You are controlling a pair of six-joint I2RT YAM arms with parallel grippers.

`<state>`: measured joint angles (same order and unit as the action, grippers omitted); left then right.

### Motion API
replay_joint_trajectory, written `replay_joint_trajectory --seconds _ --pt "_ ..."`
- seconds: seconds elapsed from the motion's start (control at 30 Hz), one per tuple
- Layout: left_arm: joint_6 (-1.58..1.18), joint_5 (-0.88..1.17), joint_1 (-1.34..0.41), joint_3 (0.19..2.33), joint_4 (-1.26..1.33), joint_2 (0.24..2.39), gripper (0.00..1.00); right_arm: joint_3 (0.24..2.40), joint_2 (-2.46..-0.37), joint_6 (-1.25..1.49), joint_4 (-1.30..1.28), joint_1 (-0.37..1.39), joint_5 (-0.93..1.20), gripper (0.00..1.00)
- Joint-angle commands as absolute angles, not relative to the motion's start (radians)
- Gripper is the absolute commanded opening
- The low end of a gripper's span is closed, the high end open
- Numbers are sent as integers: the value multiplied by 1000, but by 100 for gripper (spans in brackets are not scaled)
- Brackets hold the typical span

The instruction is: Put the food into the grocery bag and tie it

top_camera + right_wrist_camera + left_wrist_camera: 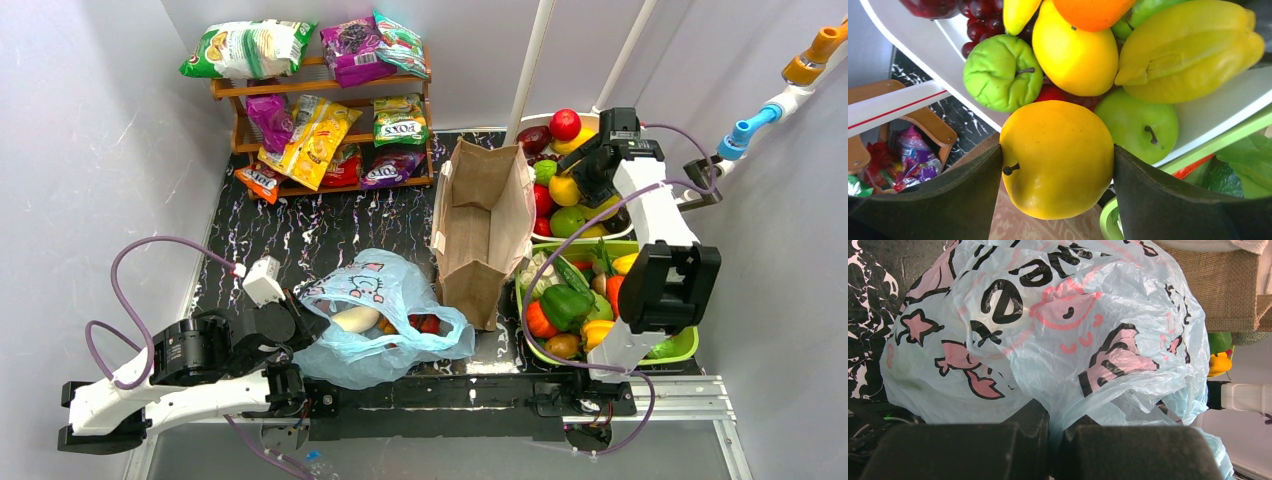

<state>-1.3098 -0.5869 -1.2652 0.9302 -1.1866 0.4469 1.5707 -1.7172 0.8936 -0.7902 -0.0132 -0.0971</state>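
Observation:
The light-blue grocery bag lies open on the black table at front centre, with a white piece and red pieces of food inside. It fills the left wrist view. My left gripper is shut on the bag's left edge, with plastic pinched between its fingers. My right gripper is shut on a yellow apple and holds it above the white bowl of fruit at the back right. More food lies in the green basket.
A stiff brown paper bag stands open between the blue bag and the fruit bowl. A wooden rack with snack packets stands at the back. Two white poles rise behind the bowl.

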Motion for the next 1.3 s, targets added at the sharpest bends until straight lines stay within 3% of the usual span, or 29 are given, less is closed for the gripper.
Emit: replay_joint_trajectory --seconds 0.0,0.6,1.0,1.27 --pt "-1313 -618 -1260 939 -1202 459 0 1552 -1613 872 -767 -25 -93 59" --pt "-1294 -617 -1260 977 -1131 551 0 1552 -1377 680 -752 84 321 55" --pt "-1294 -621 -1260 990 -1111 577 0 1579 -1176 621 -743 360 364 56" --pt "-1276 -631 -1260 993 -1074 617 0 1582 -1113 524 -703 645 386 56"
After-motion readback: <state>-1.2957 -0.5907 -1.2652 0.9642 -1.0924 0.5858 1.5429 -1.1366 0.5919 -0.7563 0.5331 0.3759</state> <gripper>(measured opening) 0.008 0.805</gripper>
